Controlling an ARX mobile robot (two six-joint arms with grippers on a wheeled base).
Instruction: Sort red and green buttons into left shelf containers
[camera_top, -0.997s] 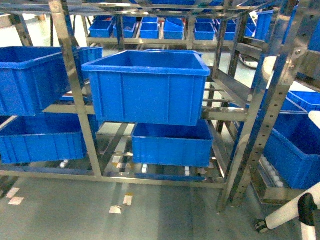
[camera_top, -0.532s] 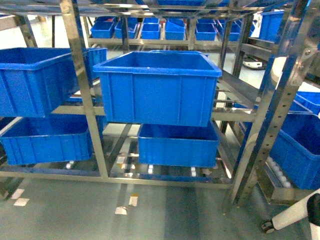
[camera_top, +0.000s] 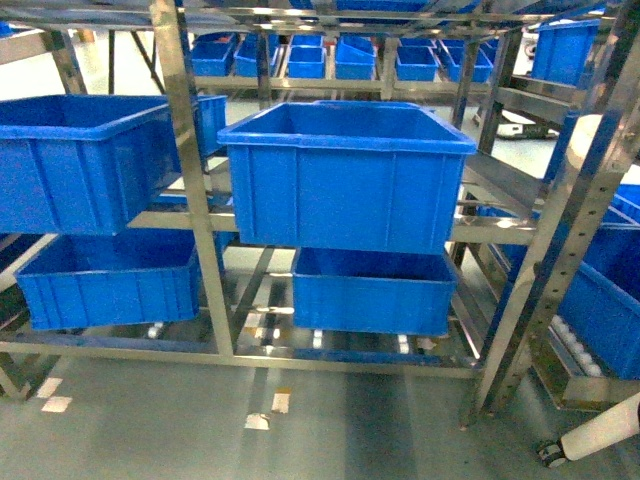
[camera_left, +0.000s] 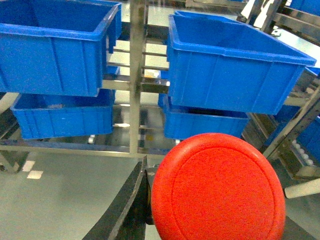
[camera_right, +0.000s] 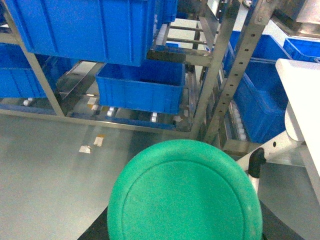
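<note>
A red button (camera_left: 218, 187) with a round cap fills the lower part of the left wrist view. My left gripper (camera_left: 212, 172) is shut on it; one dark finger (camera_left: 129, 204) shows at its left, the other is hidden. A green button (camera_right: 185, 195) fills the lower right wrist view, with my right gripper (camera_right: 187, 222) shut on it. Ahead stands the steel shelf (camera_top: 198, 200). It carries blue containers: upper left (camera_top: 85, 160), upper middle (camera_top: 345, 180), lower left (camera_top: 110, 280), lower middle (camera_top: 375, 292). Neither gripper shows in the head view.
A second rack with blue bins (camera_top: 610, 300) stands at the right behind a perforated steel post (camera_top: 545, 280). A white leg with a caster (camera_top: 600, 435) sits at the bottom right. Paper scraps (camera_top: 265, 412) lie on the grey floor. Small blue bins (camera_top: 350, 55) line the back.
The whole shelf has slid to the right in the head view, so the camera has swung left. The white leg at the bottom right has moved almost out of frame.
</note>
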